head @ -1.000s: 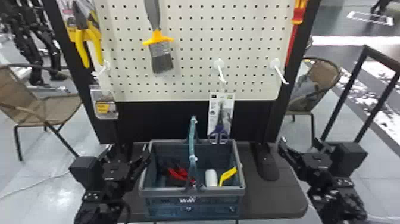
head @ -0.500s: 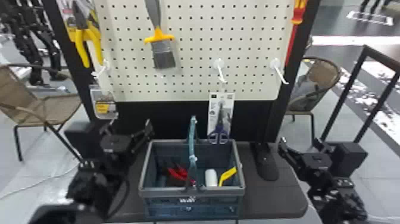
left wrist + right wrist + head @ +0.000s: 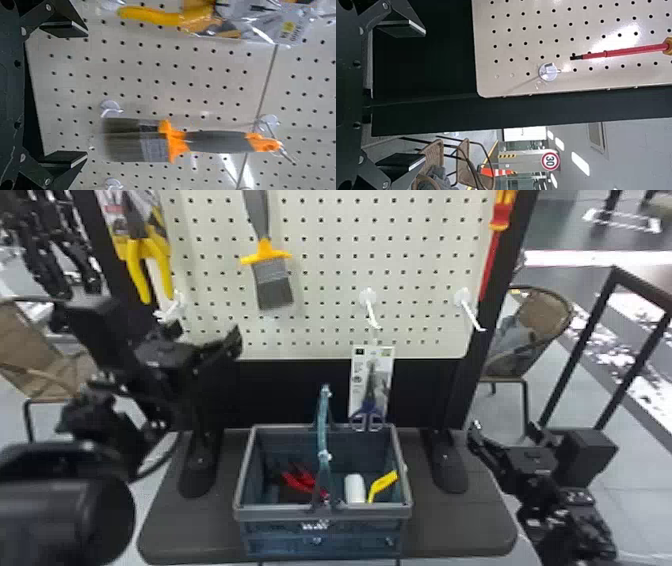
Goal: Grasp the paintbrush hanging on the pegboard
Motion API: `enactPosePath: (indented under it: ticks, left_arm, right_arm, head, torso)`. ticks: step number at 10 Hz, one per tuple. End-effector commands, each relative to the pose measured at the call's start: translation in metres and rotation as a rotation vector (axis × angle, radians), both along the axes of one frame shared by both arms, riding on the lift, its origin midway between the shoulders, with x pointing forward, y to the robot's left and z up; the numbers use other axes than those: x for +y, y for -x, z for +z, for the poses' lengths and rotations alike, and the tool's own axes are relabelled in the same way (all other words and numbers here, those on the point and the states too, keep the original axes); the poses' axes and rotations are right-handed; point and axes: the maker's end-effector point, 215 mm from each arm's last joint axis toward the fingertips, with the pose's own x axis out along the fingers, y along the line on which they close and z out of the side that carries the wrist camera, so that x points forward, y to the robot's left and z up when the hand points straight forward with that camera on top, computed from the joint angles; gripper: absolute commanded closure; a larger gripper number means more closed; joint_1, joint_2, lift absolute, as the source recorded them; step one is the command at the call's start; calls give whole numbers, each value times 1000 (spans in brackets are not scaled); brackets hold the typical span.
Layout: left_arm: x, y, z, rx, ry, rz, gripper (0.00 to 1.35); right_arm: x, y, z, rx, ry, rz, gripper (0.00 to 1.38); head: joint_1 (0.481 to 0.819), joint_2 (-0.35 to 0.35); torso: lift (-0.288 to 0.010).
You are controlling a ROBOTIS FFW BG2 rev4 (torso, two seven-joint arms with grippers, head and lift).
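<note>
The paintbrush (image 3: 267, 265) hangs on the white pegboard (image 3: 400, 265), its grey handle on a hook, orange collar and grey bristles pointing down. My left gripper (image 3: 205, 337) is raised in front of the board's lower left, below and left of the brush, apart from it. In the left wrist view the left gripper (image 3: 75, 93) stands open, and the paintbrush (image 3: 178, 140) lies beyond it, nearer one finger (image 3: 63, 160). My right gripper (image 3: 477, 437) sits low at the table's right end; the right gripper (image 3: 413, 93) is open and holds nothing.
A grey basket (image 3: 320, 512) with a blue handle stands mid-table, holding red pliers, a white roll and a yellow tool. A scissors pack (image 3: 370, 390) hangs below the board. Yellow pliers (image 3: 145, 255), a red screwdriver (image 3: 500, 220) and two bare hooks (image 3: 370, 305) are on the board.
My left arm has risen from beside the basket up to the pegboard's lower left, closer to the paintbrush. The right arm has not moved.
</note>
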Motion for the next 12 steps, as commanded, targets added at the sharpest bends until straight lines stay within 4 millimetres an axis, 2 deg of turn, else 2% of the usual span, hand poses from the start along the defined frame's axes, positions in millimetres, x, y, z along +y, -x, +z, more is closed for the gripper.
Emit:
enactPosePath:
  ticks: [1,4,6,9,12]
  left_arm:
    - [2,-7,26,-32,-20,-23,211]
    - [-1,-15,62,-58,21,-72,211]
    - [-9,-27,76,-60,57,-166,211]
    - [-33,-36,105,-81,51,-251,211]
    - [-59,-49,122,-55,35,-314,216]
  right_arm:
    - [0,-1,1,-2,2,0,182]
    - [1,-2,3,-4,3,2,182]
    - [1,-2,6,-9,8,4,182]
    - [2,-2,6,-9,10,5,182]
    - [2,-3,8,-12,12,6,182]
  head:
    - [549,0]
    - [549,0]
    - [549,0]
    - [549,0]
    - [549,0]
  torso:
    - [-100]
    - [-100]
    - [-100]
    - [-100]
    - [-100]
